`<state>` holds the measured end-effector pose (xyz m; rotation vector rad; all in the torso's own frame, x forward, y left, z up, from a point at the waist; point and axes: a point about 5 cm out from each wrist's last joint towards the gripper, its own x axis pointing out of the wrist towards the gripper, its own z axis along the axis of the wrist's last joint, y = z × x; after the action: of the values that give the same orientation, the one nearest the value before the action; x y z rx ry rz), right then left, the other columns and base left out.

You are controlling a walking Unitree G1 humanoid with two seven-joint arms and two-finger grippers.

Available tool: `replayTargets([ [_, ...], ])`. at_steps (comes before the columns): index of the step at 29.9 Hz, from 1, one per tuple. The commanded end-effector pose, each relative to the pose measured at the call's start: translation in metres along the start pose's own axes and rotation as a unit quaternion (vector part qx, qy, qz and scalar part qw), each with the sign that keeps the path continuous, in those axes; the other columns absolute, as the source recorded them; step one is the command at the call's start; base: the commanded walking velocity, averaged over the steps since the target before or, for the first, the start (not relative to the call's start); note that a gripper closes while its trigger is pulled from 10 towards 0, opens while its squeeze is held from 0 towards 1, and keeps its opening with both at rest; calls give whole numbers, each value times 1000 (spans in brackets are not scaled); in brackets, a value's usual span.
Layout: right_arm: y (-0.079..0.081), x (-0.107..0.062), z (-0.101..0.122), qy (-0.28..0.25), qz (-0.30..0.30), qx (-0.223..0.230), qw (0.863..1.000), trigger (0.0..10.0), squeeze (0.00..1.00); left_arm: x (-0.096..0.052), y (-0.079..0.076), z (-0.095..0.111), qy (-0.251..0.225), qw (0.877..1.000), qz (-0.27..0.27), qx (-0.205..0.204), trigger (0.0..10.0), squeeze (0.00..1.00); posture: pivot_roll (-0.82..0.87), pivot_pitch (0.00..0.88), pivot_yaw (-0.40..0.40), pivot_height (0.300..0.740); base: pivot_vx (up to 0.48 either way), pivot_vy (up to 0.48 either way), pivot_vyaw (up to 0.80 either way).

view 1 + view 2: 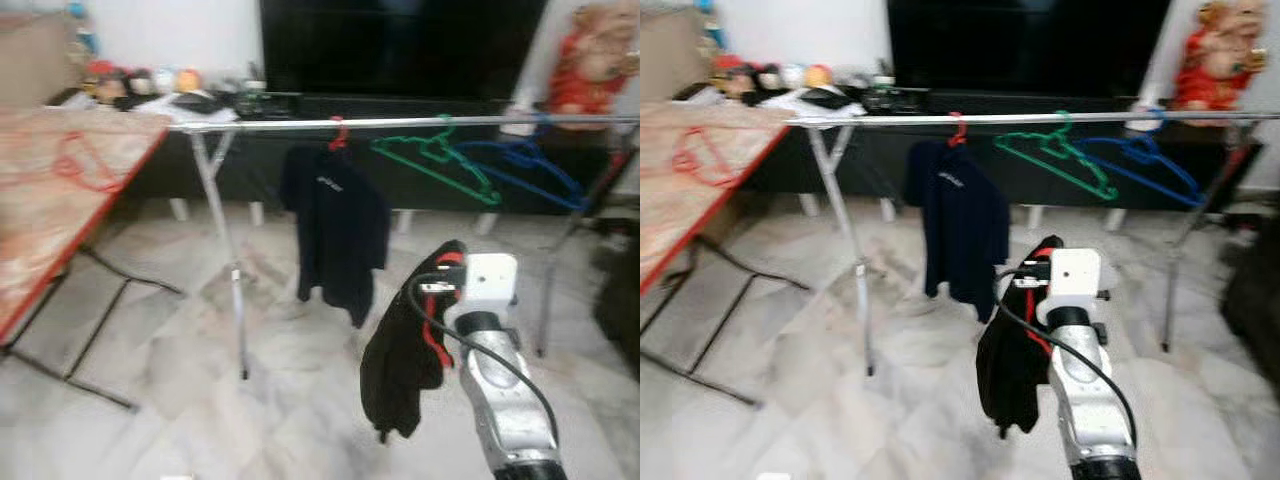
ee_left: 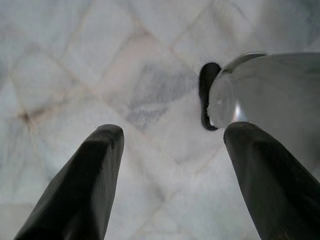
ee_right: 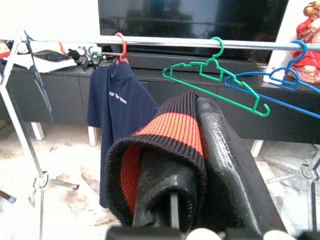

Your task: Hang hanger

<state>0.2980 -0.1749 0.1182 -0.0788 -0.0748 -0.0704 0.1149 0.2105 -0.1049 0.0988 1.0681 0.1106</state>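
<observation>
While draped long-axis downward, black garment (image 1: 400, 360) in clamped right tool (image 3: 200, 165); left tool (image 2: 170, 175) agape, empty.

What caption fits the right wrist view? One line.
Right gripper shut on black-and-red knit garment, facing silver clothes rail with navy shirt.

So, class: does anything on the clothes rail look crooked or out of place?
Yes. The green hanger and blue hanger hang tilted on the rail, sloping down to one side, and they overlap. The navy shirt on its red hanger hangs tilted too.
</observation>
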Motion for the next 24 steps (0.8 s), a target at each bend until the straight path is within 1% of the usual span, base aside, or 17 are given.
replayTargets([
  [1,3,4,8,-17,5,7,1000,10000,0,1,3,4,-3,1000,0,10,10000,0,-16,0,-35,740,0,0,0],
  [5,4,4,8,-16,7,8,1000,10000,0,1,3,4,-2,1000,1,16,10000,0,-16,0,-35,740,0,0,0],
  [18,3,6,9,-14,4,8,1000,10000,0,1,2,5,-4,1000,-3,14,10000,0,-17,0,-35,740,0,-265,0],
  [24,4,7,9,-14,5,10,1000,10000,0,1,2,6,-5,1000,-3,13,10000,0,-17,0,-35,740,0,-362,0],
])
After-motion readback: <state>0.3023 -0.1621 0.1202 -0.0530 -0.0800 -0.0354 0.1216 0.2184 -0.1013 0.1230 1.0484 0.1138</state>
